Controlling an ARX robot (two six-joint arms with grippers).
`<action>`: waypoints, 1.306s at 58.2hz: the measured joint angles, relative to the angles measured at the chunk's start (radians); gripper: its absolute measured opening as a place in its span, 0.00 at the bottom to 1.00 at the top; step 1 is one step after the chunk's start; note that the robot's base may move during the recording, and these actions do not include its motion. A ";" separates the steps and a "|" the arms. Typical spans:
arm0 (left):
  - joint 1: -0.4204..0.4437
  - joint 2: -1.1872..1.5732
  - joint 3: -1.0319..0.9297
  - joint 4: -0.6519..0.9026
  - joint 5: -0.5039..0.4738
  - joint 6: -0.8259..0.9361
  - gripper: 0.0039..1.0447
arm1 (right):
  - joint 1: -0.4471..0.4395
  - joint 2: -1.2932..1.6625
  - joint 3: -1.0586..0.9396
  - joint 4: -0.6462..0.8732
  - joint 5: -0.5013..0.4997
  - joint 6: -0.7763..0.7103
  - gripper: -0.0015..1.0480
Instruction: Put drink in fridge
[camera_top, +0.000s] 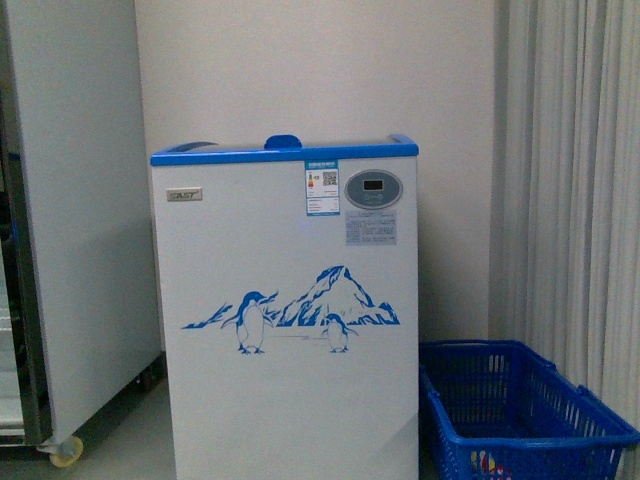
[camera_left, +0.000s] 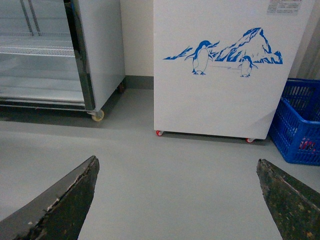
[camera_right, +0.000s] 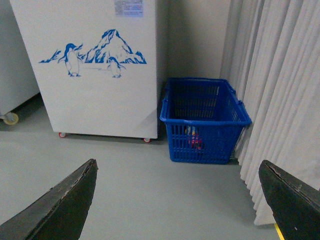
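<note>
Left wrist view: the left hand (camera_left: 176, 167) gapes wide and empty, with the fridge (camera_left: 225, 95) ahead of it. The right hand (camera_right: 177, 165) is equally wide and empty. Ahead of it, beside the fridge, a blue basket (camera_right: 205, 122) holds a colourful item (camera_right: 194, 140), probably the drink. It is likely light and slick, best gripped mid-body. The fridge's badge (camera_top: 184, 194) and stickers (camera_top: 322, 188) are unreadable.
</note>
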 joint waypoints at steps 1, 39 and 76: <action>0.000 0.000 0.000 0.000 0.000 0.000 0.92 | 0.000 0.000 0.000 0.000 0.000 0.000 0.93; 0.000 0.000 0.000 0.000 0.000 0.000 0.92 | 0.000 0.000 0.000 0.000 0.000 0.000 0.93; 0.000 0.000 0.000 0.000 0.000 0.000 0.92 | 0.000 0.000 0.000 0.000 0.000 0.000 0.93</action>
